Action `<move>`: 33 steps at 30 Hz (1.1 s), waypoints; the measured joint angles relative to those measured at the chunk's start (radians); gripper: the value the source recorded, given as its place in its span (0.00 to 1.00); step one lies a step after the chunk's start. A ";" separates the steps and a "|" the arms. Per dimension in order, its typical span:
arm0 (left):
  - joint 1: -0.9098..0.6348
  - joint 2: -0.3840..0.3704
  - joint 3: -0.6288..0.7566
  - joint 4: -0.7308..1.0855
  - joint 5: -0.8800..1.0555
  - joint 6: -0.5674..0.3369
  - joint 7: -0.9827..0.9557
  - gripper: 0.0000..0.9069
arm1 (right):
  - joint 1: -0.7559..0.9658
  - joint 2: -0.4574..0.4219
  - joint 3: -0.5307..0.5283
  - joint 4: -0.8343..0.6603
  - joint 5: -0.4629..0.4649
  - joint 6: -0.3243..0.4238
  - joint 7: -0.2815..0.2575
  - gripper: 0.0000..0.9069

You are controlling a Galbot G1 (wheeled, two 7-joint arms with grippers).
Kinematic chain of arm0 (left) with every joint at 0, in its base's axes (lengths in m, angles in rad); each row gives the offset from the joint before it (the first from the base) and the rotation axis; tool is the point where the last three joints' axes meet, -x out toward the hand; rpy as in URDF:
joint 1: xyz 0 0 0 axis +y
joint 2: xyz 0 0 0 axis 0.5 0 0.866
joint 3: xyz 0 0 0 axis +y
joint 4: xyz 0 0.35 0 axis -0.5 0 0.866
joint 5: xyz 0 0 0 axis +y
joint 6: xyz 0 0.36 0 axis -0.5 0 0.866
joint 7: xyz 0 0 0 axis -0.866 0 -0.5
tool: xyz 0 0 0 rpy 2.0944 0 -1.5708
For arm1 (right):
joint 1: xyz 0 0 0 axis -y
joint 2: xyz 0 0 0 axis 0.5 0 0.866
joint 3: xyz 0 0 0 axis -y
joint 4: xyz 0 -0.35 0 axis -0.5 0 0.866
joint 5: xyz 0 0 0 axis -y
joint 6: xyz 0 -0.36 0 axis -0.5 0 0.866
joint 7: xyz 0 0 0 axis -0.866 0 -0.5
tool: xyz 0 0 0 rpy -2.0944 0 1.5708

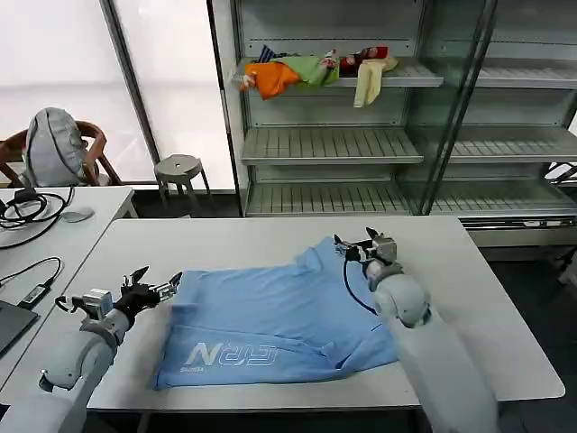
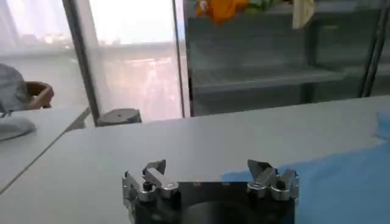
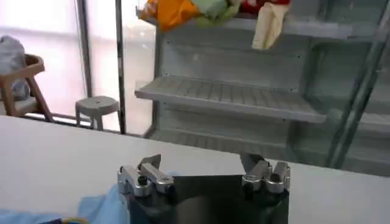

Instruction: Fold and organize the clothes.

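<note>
The light blue T-shirt (image 1: pixel 270 325) lies partly folded on the white table (image 1: pixel 225 239), with its white lettering (image 1: pixel 230 354) facing up near the front edge. My left gripper (image 1: pixel 158 281) stands open just off the shirt's left edge, nothing between its fingers. In the left wrist view that gripper (image 2: pixel 207 169) is open over bare table, with the blue cloth (image 2: pixel 341 182) to one side. My right gripper (image 1: pixel 354 242) is open at the shirt's far right corner. The right wrist view shows this gripper (image 3: pixel 201 163) empty, with a bit of blue cloth (image 3: pixel 100 207) beside it.
Behind the table is a metal shelf rack (image 1: pixel 334 144) with a heap of orange, green, red and cream garments (image 1: pixel 311 72) on its upper shelf. A grey stool (image 1: pixel 178 167) stands by the window. A side table (image 1: pixel 81 203) on my left carries cables.
</note>
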 measured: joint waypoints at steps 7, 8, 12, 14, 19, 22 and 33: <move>-0.069 -0.016 0.054 0.083 -0.006 0.005 0.001 1.00 | 0.073 0.066 -0.005 -0.153 -0.019 0.010 -0.014 1.00; -0.079 -0.020 0.062 0.094 -0.005 0.008 0.001 1.00 | 0.080 0.073 -0.006 -0.171 -0.021 0.011 -0.016 1.00; -0.108 -0.030 0.090 0.126 -0.005 0.016 0.001 1.00 | 0.100 0.102 -0.008 -0.240 -0.025 0.016 -0.023 1.00; -0.117 -0.032 0.098 0.135 -0.007 0.021 0.002 1.00 | 0.108 0.112 -0.011 -0.269 -0.026 0.018 -0.028 1.00; -0.133 -0.040 0.112 0.149 -0.008 0.026 0.008 1.00 | 0.124 0.128 -0.016 -0.314 -0.026 0.020 -0.034 1.00; -0.141 -0.044 0.118 0.157 -0.008 0.029 0.009 0.82 | 0.131 0.132 -0.016 -0.330 -0.025 0.020 -0.034 0.31; -0.154 -0.046 0.129 0.168 -0.009 0.042 0.021 0.03 | 0.145 0.143 -0.012 -0.370 -0.015 0.019 -0.043 0.00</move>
